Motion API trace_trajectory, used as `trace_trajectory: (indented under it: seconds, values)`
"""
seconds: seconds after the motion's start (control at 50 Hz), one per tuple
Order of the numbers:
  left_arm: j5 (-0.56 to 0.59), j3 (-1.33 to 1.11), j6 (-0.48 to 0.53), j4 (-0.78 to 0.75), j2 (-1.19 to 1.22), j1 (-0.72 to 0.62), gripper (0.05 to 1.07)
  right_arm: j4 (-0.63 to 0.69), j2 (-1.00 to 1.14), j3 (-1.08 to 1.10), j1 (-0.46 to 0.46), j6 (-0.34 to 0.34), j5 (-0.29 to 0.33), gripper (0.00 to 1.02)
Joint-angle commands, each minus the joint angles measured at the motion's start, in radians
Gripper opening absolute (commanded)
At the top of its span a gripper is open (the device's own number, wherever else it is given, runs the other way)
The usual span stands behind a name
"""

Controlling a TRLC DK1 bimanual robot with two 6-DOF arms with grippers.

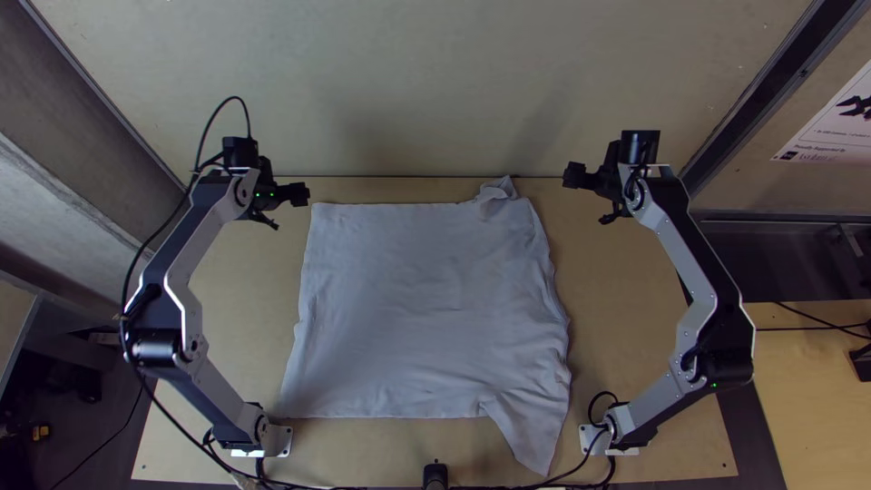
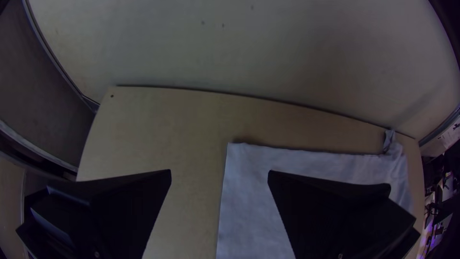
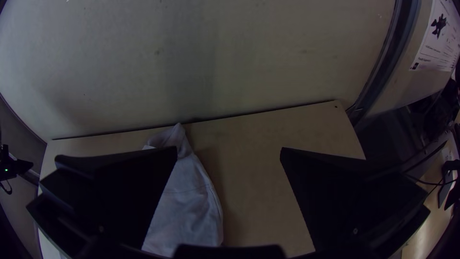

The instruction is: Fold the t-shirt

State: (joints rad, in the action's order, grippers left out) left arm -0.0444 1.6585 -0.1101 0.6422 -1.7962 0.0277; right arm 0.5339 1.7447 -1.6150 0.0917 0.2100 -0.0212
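A pale t-shirt lies spread on the table between the arms, with a bunched bit at its far right corner and a flap pointing to the near edge at lower right. My left gripper is just beyond the shirt's far left corner; in the left wrist view my left gripper stands open, the shirt partly behind one finger. My right gripper is to the right of the bunched corner; in the right wrist view my right gripper is open, holding nothing, with the shirt beside one finger.
The light wooden table shows on both sides of the shirt. A pale wall rises behind its far edge. Cables run along the near edge, and a printed sheet hangs at the right.
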Motion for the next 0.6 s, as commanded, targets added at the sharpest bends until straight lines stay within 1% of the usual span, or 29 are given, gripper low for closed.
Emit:
trace_trajectory:
  seconds: [0.0,0.04,0.08,0.12,0.32,0.58]
  values:
    - [-0.009,0.060,-0.023,0.011,-0.089,-0.009,1.01,0.006,0.050,-0.037,0.008,0.028,0.014,0.99]
    - [-0.015,0.076,-0.023,0.008,-0.121,-0.009,1.01,0.006,0.062,-0.042,0.008,0.029,0.017,0.99]
    - [-0.015,0.099,-0.025,0.008,-0.155,-0.009,0.95,0.006,0.073,-0.048,0.009,0.029,0.017,0.99]
    - [-0.018,0.122,-0.028,0.011,-0.184,-0.009,0.92,0.006,0.084,-0.052,0.009,0.029,0.018,0.99]
    - [-0.049,0.218,-0.033,0.004,-0.304,-0.022,0.92,0.006,0.133,-0.079,0.013,0.040,0.023,0.99]
    - [-0.055,0.322,-0.037,0.014,-0.408,-0.041,0.92,0.006,0.188,-0.100,0.023,0.049,0.029,0.99]
